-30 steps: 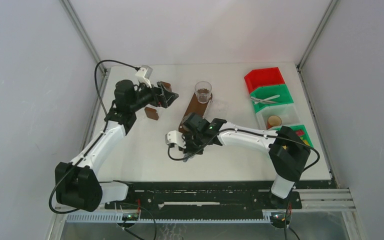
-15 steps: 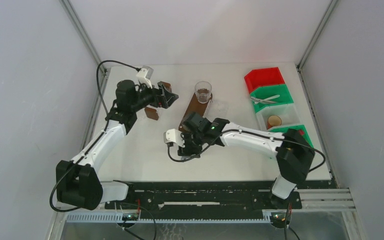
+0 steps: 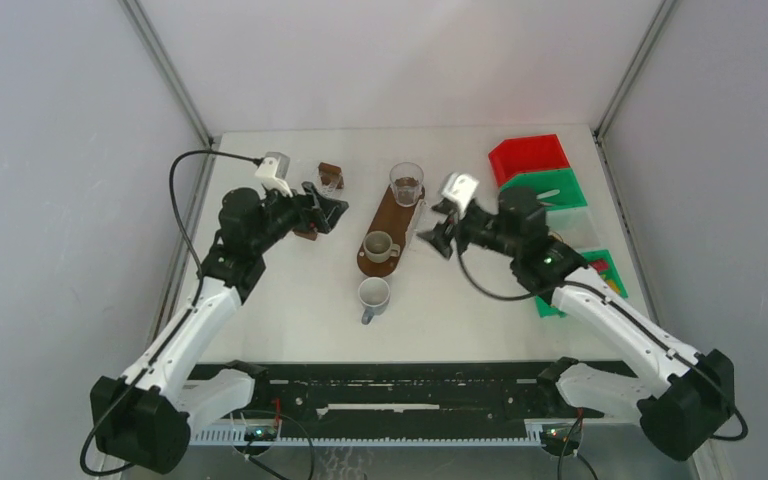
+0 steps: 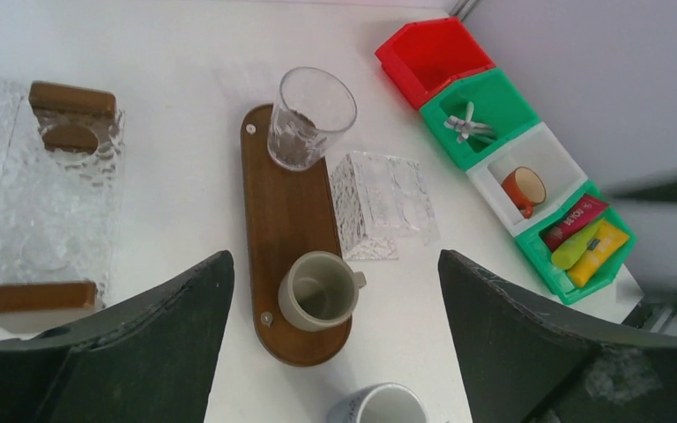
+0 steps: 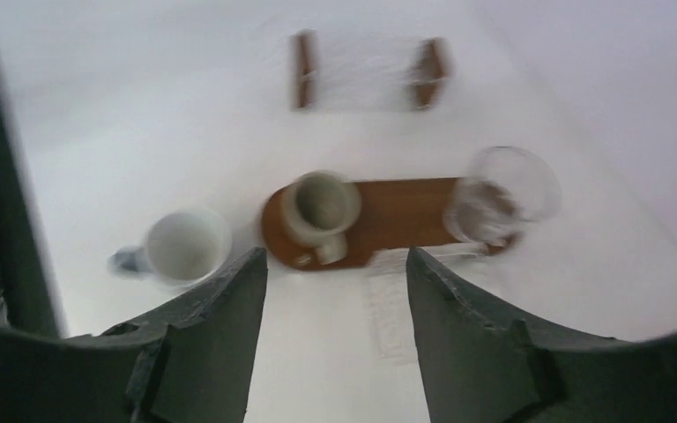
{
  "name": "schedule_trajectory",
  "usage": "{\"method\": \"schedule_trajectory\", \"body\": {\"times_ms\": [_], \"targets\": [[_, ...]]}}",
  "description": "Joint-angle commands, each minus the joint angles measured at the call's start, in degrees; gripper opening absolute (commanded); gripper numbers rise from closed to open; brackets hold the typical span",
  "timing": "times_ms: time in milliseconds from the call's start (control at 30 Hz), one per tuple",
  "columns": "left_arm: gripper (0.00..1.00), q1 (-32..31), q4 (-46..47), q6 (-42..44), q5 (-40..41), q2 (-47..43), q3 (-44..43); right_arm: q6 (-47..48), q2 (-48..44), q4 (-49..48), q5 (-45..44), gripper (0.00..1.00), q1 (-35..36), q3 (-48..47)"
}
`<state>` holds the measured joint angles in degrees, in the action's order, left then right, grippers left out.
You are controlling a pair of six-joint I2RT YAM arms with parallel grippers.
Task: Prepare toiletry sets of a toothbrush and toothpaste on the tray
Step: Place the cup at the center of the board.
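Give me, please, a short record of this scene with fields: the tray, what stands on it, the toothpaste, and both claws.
tray: wooden tray, flat on the table
on tray: clear glass at the far end, grey mug at the near end
beside tray: white mug, clear textured box
toothpaste: red tube and lime tube, both in the green end bin, none on the tray
left claw: open, empty
right claw: open, empty
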<state>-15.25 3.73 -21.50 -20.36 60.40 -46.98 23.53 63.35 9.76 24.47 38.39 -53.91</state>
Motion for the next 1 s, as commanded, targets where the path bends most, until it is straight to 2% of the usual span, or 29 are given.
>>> {"method": "schedule_trajectory", "body": {"times_ms": [0, 133, 200, 300, 400, 500, 967], "targets": [[0.89, -4.4, -5.5, -1.3, 8.3, -4.7, 1.7, -21.9, -0.6, -26.1, 0.1, 0.68, -10.4, 0.8], [0.82, -11.4, -12.7, -0.6, 16.3, -5.2, 0.1, -29.5, 5.3, -29.0, 1.5, 0.68, -16.6, -1.6], [0.76, -14.9, -16.0, -0.6, 19.0, -4.5, -1.2, -32.6, 6.7, -31.3, 3.1, 0.67, -18.7, 1.5], [0.65, -18.7, -20.3, -0.1, 23.0, -2.8, -3.3, -39.4, 8.2, -40.1, 6.3, 0.67, -21.7, 8.8], [0.61, -20.8, -24.5, 0.5, 25.4, -0.2, -5.2, -40.3, 11.4, -43.0, 8.3, 0.66, -22.2, 11.1], [0.54, -21.8, -26.5, 0.7, 25.1, 2.4, -6.0, -40.3, 14.6, -43.5, 10.6, 0.66, -22.3, 10.0], [0.45, -23.6, -33.3, 1.9, 21.2, 11.1, -8.4, -39.4, 16.5, -43.0, 11.3, 0.66, -22.5, 10.0]]}}
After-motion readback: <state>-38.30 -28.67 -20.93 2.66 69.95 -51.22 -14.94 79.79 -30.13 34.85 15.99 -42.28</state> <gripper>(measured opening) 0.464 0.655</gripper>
